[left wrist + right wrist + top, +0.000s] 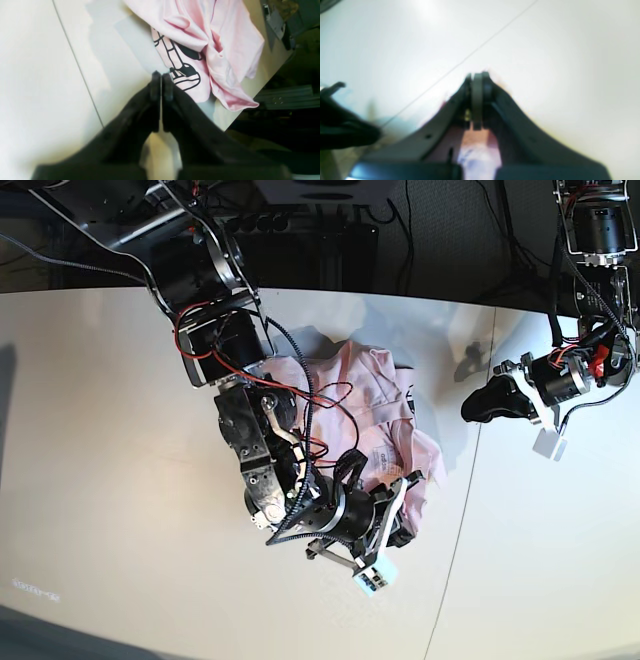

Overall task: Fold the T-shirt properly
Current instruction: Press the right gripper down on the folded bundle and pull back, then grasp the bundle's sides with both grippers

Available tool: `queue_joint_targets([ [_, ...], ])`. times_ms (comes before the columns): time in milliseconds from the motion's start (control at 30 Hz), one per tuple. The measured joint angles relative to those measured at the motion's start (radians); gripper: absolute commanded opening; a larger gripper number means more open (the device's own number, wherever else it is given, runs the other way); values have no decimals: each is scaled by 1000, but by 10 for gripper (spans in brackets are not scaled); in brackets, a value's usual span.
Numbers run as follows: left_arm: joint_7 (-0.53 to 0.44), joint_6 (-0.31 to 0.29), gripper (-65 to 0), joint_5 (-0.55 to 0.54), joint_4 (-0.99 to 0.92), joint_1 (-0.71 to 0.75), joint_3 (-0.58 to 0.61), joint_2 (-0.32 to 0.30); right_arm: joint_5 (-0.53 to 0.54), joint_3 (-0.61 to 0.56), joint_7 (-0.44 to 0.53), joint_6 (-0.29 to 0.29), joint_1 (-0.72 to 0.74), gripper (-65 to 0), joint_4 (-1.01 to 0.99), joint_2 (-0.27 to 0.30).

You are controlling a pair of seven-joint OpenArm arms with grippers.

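Currently, entries run from largest item to smallest.

Tabletop (pixel 100 480): white, with a thin seam line running across it; carries the shirt only. No containers visible in any view.

T-shirt (pixel 375 395): pale pink, lying in a crumpled heap near the middle of the tabletop, not spread flat. In the left wrist view the black line graphic (pixel 183 71) shows between bunched folds, and one edge of the cloth lies close to the tabletop's edge.

Right hand (pixel 385 525): raised well above the near side of the heap, partly covering it in the base view. Jaws pressed together; pink cloth shows blurred behind and below them in the right wrist view, but whether any is pinched I cannot tell.

Left hand (pixel 492 402): well apart from the shirt, above bare tabletop. Jaws closed tip to tip with nothing between them.

Step in hand: judged to be the very start, gathering or opening out the heap; no fold made yet.

Next move calls for: spreading the shirt flat, likely needing both hands on separate edges or corners, so the left hand must open and come across.
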Motion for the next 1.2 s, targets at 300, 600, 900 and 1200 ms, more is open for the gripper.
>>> queue_joint_targets([
  [300,23,0,-635,-43,258,0,-140,-80,-53,0,3,0,11,-650,33,108],
  [600,44,1,-635,-99,514,126,-140,-58,-49,67,2,0,10,-650,34,214],
  [900,35,1,-635,-94,591,227,-12,10,-54,114,26,0,12,-650,5,283],
  [1200,-81,1,-635,140,590,225,165,125,-114,73,108,0,28,-650,-143,277],
])
